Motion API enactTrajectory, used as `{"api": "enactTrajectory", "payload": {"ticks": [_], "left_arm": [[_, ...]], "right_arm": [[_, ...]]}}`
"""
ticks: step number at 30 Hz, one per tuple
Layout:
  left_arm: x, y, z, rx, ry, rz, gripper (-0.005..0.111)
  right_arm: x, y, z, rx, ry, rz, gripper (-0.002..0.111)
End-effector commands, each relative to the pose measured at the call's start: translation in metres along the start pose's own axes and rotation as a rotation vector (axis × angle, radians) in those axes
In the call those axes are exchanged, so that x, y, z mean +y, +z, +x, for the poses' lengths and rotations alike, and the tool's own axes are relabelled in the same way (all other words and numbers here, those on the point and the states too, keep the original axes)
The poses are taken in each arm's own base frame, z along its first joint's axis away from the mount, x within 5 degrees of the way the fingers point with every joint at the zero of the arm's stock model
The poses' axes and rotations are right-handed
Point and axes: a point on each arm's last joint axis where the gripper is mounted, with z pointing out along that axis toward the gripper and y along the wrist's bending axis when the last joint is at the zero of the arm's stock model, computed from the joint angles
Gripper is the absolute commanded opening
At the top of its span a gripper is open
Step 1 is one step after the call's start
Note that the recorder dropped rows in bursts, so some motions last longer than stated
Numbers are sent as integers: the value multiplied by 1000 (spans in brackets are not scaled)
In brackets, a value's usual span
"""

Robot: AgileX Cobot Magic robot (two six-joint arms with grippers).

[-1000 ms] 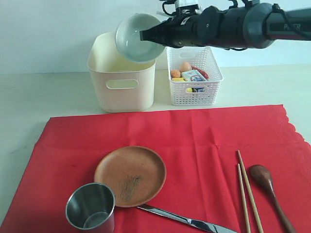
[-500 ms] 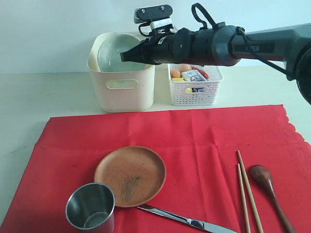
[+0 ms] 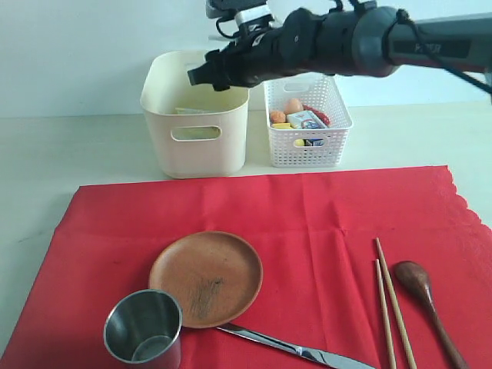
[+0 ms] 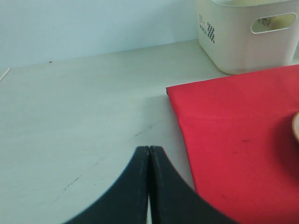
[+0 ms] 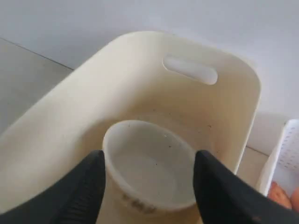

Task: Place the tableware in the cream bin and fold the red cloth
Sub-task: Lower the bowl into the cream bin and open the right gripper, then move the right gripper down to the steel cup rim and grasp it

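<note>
My right gripper (image 3: 201, 77) hangs open over the cream bin (image 3: 196, 146). In the right wrist view the white bowl (image 5: 149, 172) lies free inside the bin (image 5: 140, 79), below the spread fingers (image 5: 88, 182). The red cloth (image 3: 307, 215) lies flat on the table. On it rest a brown plate (image 3: 206, 277), a steel cup (image 3: 144, 327), a knife (image 3: 292, 351), chopsticks (image 3: 388, 307) and a dark wooden spoon (image 3: 427, 296). My left gripper (image 4: 148, 148) is shut and empty, over bare table beside the cloth's corner (image 4: 233, 126).
A white lattice basket (image 3: 307, 146) with an egg and other food stands right of the bin. Pale table surrounds the cloth, with a wall close behind both containers.
The right gripper carried the bowl down into the bin, opened and let it go. Only a bit of the bowl's rim still shows in the exterior view. The left arm has not moved.
</note>
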Motion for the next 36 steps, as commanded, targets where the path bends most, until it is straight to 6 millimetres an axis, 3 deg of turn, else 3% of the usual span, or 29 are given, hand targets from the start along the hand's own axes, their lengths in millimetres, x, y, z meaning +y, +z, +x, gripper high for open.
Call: {"api": "enactTrajectory", "payload": {"ticks": [1, 8, 13, 23, 36], "left_arm": [[0, 0, 0, -6, 1, 4, 0], [0, 0, 0, -6, 1, 4, 0], [0, 0, 0, -6, 1, 4, 0], [0, 0, 0, -6, 1, 4, 0], [0, 0, 0, -6, 1, 4, 0]], "right_arm": [[3, -35, -29, 14, -65, -25, 56], [13, -103, -44, 294, -168, -109, 56], [17, -127, -42, 410, -147, -142, 53], [26, -129, 0, 648, -29, -235, 51], [89, -134, 19, 752, -127, -392, 51]]}}
